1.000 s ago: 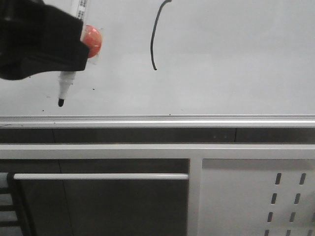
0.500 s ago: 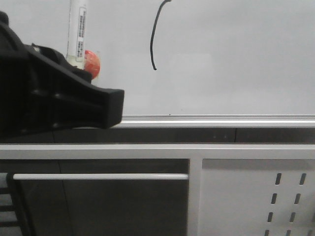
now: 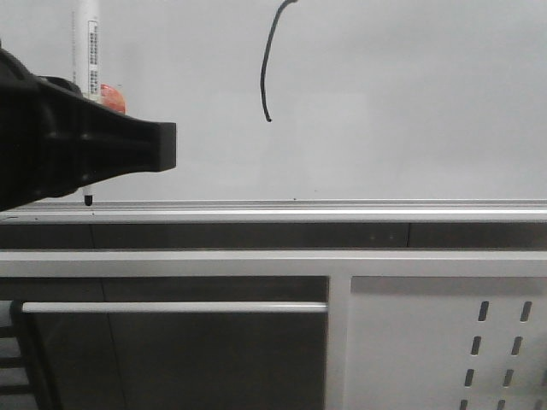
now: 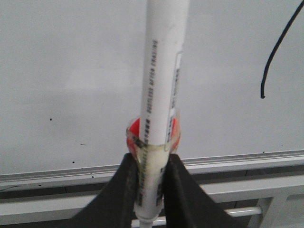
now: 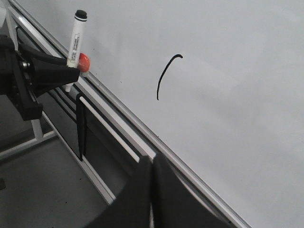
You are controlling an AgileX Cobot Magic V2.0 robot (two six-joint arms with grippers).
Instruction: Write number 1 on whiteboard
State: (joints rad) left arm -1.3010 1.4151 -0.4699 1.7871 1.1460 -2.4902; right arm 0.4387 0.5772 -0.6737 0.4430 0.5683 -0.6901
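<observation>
Clamped hard in the left gripper [image 4: 151, 187]: a white marker [image 4: 161, 71], held upright, nib [image 3: 87, 198] pointing down and poking out below the fingers, almost at the silver rail [image 3: 342, 209]. Taped or stuck to the barrel just above the grip, something round and red [image 4: 134, 132]; cannot tell what. Pressed together on nothing, well off to the far side: the right gripper [image 5: 152, 183]. Up and away from the left gripper's fingers on its inner side, well apart from the nib: the number 1 [image 3: 267, 68], one thin curved stroke with a small hook at the top, apparently finished. Judged from that, mostly risks of spoiling a done job. Could drag a stray line across the whiteboard [image 3: 410, 102] if the uncapped nib brushes the gloss while moving; glossy board marks at the lightest touch. Could jam or bend the nib against the rail if lowered further, or lever the marker askew in the grip. Could smear the fresh stroke if either arm sweeps across it. Safest to pull straight back off the board before travelling sideways. Around the grip, plain white board with a few tiny dark specks; below the rail, a dark gap, pale metal bars, and a slotted panel [image 3: 444, 342] lower down toward the right gripper's side.
</observation>
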